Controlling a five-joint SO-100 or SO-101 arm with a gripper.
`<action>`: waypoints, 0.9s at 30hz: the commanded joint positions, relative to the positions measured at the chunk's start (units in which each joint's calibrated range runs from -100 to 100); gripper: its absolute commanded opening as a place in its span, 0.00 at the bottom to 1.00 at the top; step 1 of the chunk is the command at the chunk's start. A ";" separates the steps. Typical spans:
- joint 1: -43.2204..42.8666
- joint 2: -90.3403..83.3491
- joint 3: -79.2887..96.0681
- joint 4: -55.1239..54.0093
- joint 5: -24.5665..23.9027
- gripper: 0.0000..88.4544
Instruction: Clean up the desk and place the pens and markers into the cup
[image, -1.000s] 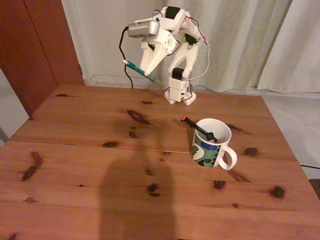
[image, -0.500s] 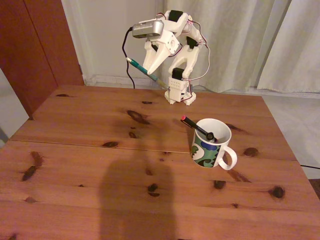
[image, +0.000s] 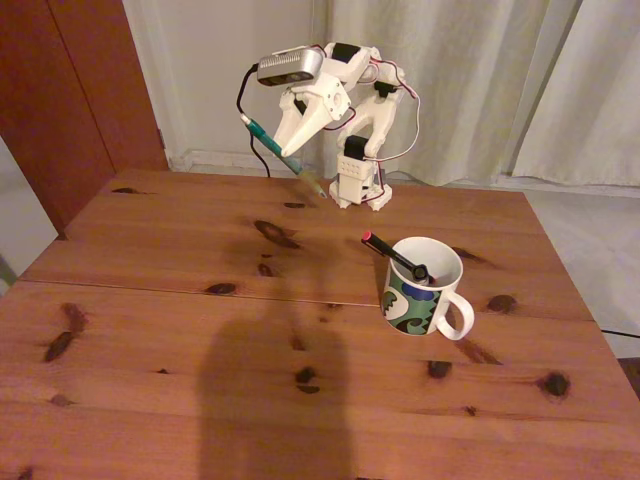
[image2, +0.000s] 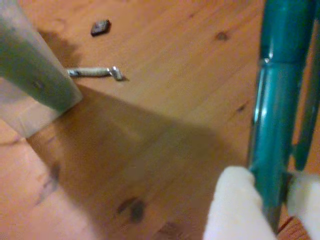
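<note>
The gripper (image: 292, 152) fingers pinch the green pen (image2: 272, 120); it sticks out sideways and could bump the cup (image: 424, 286)

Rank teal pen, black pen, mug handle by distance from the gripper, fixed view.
1. Teal pen: clamped in the gripper, held in the air above the desk's far edge.
2. Black pen: leaning in the cup, its red tip pointing toward the arm.
3. Mug handle: on the cup's right side, away from the arm.
</note>
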 joint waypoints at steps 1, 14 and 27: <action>-0.53 -3.22 -0.46 -1.96 -0.34 0.01; -1.89 -5.79 5.49 -1.36 -2.75 0.01; 0.52 -9.59 12.16 -1.96 7.83 0.01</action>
